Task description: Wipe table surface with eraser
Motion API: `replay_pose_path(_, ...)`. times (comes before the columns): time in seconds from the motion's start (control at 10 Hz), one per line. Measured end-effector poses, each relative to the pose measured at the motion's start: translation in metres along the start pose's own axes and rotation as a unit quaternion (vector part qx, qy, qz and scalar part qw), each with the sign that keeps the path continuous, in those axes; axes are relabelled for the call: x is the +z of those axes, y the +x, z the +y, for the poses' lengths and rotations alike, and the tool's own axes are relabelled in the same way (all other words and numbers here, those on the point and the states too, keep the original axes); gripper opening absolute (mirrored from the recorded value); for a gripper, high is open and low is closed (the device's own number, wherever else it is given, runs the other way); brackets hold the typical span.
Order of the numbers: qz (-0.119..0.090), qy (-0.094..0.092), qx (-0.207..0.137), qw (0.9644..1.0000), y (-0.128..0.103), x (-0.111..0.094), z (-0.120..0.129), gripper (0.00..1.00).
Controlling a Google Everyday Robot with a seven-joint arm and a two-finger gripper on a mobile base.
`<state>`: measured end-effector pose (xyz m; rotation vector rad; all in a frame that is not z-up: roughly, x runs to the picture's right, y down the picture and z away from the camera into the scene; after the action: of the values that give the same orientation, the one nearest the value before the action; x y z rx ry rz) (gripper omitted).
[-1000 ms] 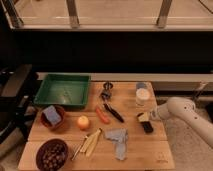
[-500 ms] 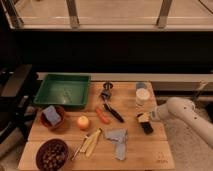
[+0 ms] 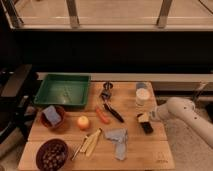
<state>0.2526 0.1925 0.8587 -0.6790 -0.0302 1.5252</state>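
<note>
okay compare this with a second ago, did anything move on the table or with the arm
Nothing visibly changed. The end effector stays shut at the right side of the table surface; the cup, cloth and green tray sit where they were.

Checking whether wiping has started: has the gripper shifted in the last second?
No. The shut gripper remains just below the white cup.
</note>
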Motion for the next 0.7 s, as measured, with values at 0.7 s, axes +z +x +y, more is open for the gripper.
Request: replay_pose_path(0.7,0.0,0.0,-0.006,1.0,-0.0025,0.0003,0.0011,0.0)
